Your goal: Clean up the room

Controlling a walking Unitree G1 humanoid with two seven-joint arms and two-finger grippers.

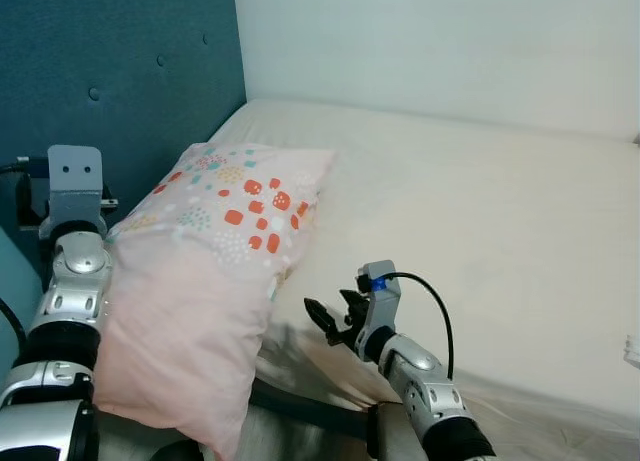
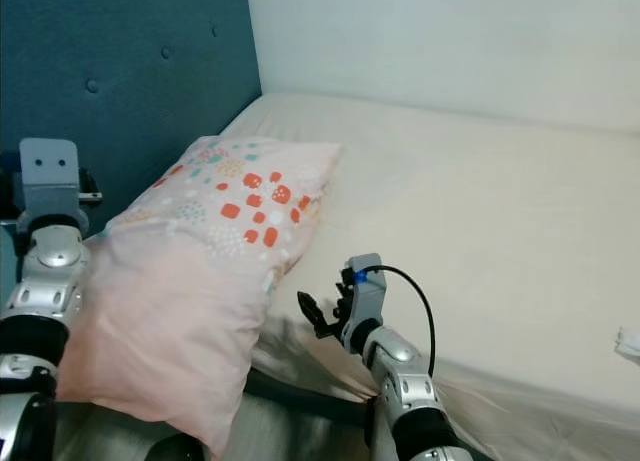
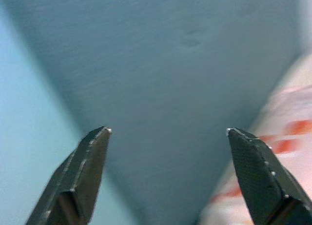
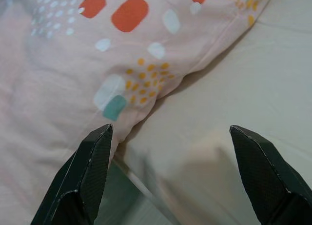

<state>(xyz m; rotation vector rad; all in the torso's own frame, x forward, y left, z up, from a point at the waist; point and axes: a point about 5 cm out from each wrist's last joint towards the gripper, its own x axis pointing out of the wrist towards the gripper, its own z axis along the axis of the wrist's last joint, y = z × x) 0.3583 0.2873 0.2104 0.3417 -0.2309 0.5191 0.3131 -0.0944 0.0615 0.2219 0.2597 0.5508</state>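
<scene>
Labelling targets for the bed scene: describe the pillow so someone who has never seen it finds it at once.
Start at the cream mattress against the dark blue padded headboard. At the mattress's headboard end, overhanging its near edge, lies the pillow, between the open left hand and open right hand. It is pale pink with red, teal and yellow spots, the sole patterned item on the bed.

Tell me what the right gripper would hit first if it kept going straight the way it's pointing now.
Most likely the pink patterned pillow. The open right gripper points at its lower edge where it meets the mattress, though the sheet may touch first.
</scene>
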